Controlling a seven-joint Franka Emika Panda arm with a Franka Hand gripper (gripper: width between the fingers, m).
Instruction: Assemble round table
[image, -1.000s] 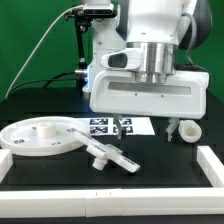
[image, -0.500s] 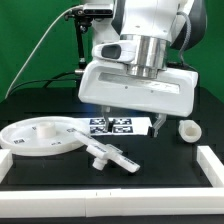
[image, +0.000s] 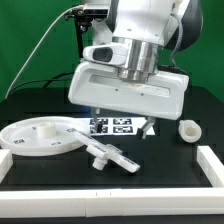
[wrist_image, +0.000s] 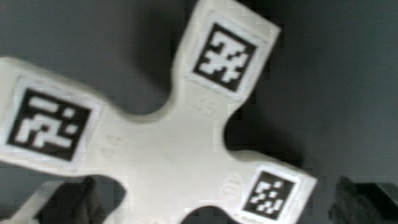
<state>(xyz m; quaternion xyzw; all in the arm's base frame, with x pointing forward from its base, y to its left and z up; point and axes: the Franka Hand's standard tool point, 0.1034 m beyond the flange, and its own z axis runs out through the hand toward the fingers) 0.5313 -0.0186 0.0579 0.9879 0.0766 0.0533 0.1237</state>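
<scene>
We see the arm's two-finger gripper (image: 122, 121) hanging low over the black table (image: 165, 165). Its jaws are spread wide with nothing between them, and the broad white hand body hides much of what lies behind. Just below it the marker board (image: 113, 126) lies flat on the table.

On the exterior view's left the large white rimmed round plastic disc (image: 40, 138) lies flat, rim up. In front of the marker board, just beside the disc's rim, lies the flat white elongated plastic base piece (image: 110, 157) — we cannot tell whether the two touch. The short thick white plastic cylinder leg (image: 187, 131) lies on its side, well apart on the exterior view's right. White straight border rails (image: 211, 163) run along the table's near edge and right side.

The wrist view gives us the base piece (wrist_image: 169, 130) close up and a little blurred — arms branch from its middle, and three of them carry black-white square tags.
</scene>
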